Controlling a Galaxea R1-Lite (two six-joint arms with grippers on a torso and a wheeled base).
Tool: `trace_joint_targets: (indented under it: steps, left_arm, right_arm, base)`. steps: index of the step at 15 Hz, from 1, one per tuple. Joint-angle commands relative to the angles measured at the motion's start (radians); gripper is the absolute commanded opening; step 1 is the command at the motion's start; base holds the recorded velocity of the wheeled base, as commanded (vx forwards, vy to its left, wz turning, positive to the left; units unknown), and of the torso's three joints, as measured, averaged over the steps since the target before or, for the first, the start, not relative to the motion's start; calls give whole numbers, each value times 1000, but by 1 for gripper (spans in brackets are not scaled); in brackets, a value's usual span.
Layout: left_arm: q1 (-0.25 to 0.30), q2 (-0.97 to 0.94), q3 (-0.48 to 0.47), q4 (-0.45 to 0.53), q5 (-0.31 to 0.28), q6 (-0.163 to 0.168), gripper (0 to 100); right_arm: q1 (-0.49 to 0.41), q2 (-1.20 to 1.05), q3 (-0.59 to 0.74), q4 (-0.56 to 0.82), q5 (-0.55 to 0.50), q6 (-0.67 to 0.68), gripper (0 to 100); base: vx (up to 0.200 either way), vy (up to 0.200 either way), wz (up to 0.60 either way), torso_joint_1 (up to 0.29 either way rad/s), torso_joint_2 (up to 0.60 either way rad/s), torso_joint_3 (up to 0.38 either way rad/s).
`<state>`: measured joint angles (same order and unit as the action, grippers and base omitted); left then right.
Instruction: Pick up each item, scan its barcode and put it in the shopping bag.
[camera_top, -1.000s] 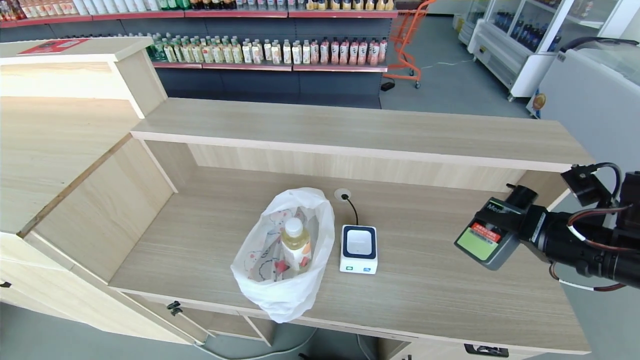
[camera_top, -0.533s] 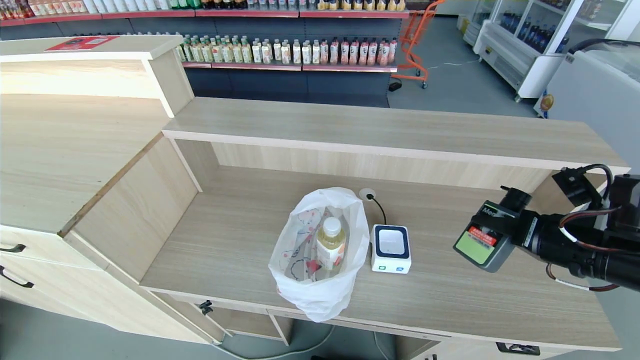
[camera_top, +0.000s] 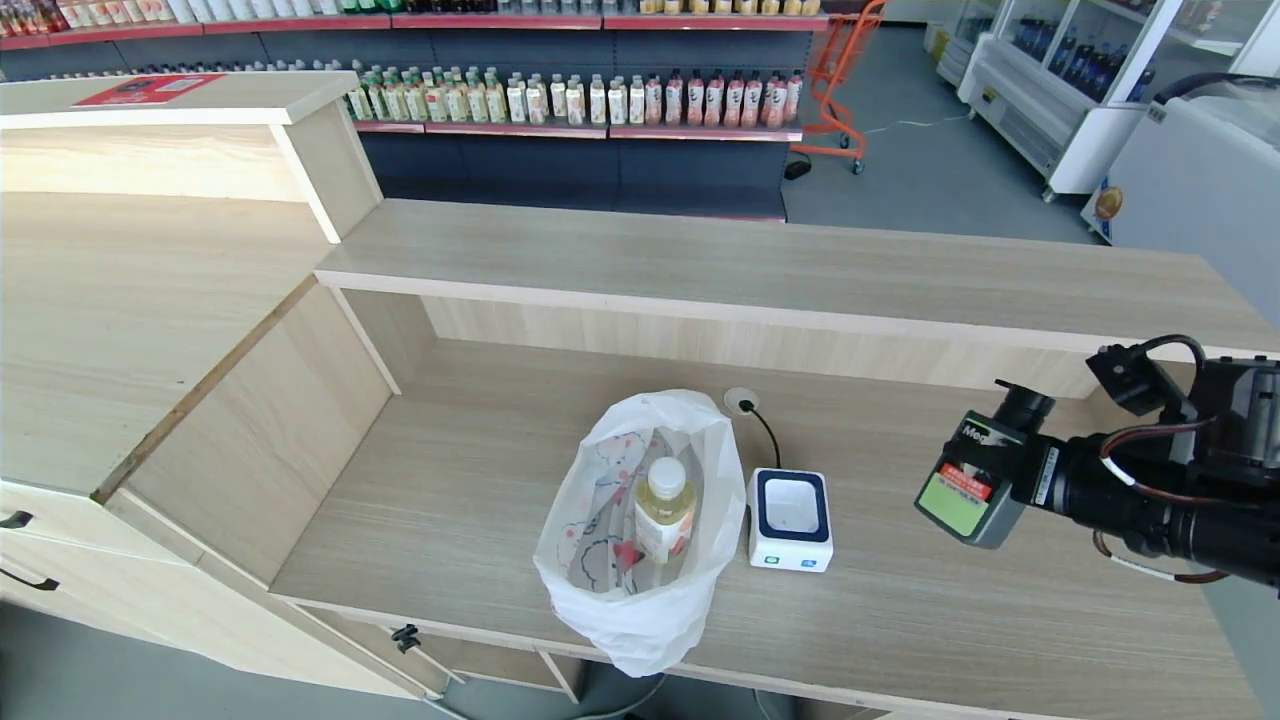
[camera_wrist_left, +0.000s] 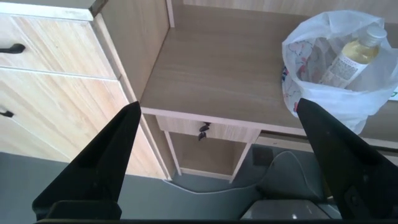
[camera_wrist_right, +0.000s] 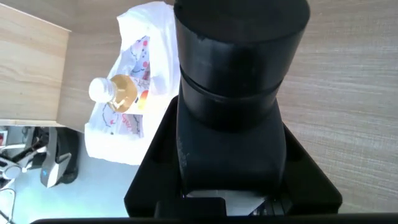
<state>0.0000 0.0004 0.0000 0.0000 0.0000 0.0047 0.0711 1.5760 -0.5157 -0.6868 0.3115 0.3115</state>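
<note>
On the worktop (camera_top: 950, 600) nothing is moved lately, only the view is shifted. The dark bottle (camera_top: 970, 490) is kept pinched in the right gripper (camera_wrist_right: 230, 130), so scanning's still owed.

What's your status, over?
Left gripper open. Right gripper shut on dark bottle, right of scanner. Bag holds one drink. Nothing blocking scanner.

A white plastic shopping bag (camera_top: 612, 598) stands open near the front edge of the worktop (camera_top: 470, 480), its bottom bulging over that edge. Inside it a bottle (camera_top: 664, 512) of yellowish liquid with a white cap stands roughly upright. A white scanner (camera_top: 790, 508) with a dark blue frame sits just beside the bag, toward the right end. A dark container (camera_top: 968, 486) with a green and red label is held tilted in the air over the right end.
</note>
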Motion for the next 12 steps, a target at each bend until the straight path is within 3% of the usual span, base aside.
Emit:
trace_joint_targets:
  steps: [1,5,12]
  left_arm:
    - [0,0,0,0,0,-2,100]
    - [0,0,0,0,0,-2,100]
    - [0,0,0,0,0,-2,100]
  right_arm:
    - [1,79,-10,-23,-49,-65,0]
    - [35,197,-12,-132,-80,-212,0]
    - [150,427,-70,-315,-48,-238,0]
  base:
    - [0,0,0,0,0,0]
    - [0,0,0,0,0,0]
    - [0,0,0,0,0,0]
